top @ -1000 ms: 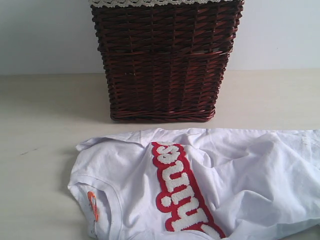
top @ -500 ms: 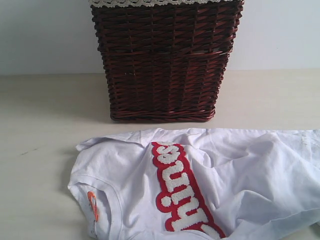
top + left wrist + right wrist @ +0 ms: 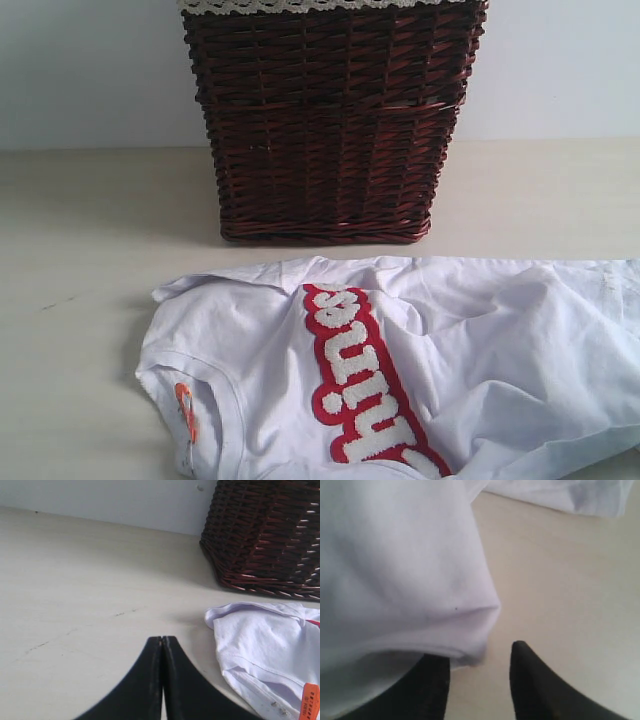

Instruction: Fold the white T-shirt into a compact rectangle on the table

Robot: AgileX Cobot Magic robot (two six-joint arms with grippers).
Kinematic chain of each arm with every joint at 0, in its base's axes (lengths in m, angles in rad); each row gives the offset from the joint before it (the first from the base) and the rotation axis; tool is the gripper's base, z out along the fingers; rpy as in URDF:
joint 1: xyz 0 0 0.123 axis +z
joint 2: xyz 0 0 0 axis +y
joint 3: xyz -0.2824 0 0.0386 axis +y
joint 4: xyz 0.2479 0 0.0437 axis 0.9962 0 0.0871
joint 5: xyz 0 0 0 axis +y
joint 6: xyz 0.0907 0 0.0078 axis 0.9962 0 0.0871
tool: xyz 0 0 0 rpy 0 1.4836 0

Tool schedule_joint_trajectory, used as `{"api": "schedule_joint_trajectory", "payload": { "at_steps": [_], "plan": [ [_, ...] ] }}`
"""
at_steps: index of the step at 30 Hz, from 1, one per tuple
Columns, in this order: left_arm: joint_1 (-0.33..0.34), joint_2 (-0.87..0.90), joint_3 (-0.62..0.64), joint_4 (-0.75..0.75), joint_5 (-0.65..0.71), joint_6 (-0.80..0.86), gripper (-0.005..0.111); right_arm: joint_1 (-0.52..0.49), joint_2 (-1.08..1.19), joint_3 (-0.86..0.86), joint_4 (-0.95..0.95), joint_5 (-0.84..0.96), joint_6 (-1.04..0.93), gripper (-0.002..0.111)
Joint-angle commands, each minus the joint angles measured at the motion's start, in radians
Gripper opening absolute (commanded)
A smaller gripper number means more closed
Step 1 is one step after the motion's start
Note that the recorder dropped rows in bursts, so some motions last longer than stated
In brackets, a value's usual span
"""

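White shirt [image 3: 395, 555] edge lies against the half-open right claw [image 3: 480, 654]; left claw [image 3: 162, 640], pinched empty, sits farther off.

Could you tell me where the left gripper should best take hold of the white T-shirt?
Probably the sleeve corner of the white T-shirt, approached low across the table. That free, slightly puffed edge lies nearest the left gripper, which is shut and must open first.
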Motion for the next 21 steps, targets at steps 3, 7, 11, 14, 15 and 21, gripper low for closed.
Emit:
{"api": "schedule_joint_trajectory", "payload": {
  "at_steps": [3, 7, 11, 14, 15, 21],
  "plan": [
    [-0.005, -0.007, -0.003, -0.007, -0.003, 0.001, 0.000, -0.006, 0.002, 0.008, 0.133, -0.019, -0.119, 0.000],
    [-0.005, -0.007, -0.003, -0.007, -0.003, 0.001, 0.000, -0.006, -0.047, 0.008, 0.126, -0.026, -0.163, 0.000],
    [-0.005, -0.007, -0.003, -0.007, -0.003, 0.001, 0.000, -0.006, -0.160, 0.008, 0.115, -0.087, -0.267, 0.000],
    [-0.005, -0.007, -0.003, -0.007, -0.003, 0.001, 0.000, -0.006, -0.262, -0.007, 0.029, -0.075, -0.267, 0.000],
    [-0.005, -0.007, -0.003, -0.007, -0.003, 0.001, 0.000, -0.006, -0.296, -0.014, -0.017, -0.051, -0.267, 0.000],
    [-0.005, -0.007, -0.003, -0.007, -0.003, 0.001, 0.000, -0.006, -0.447, -0.059, -0.306, 0.342, -0.267, 0.000]
  ]
}}
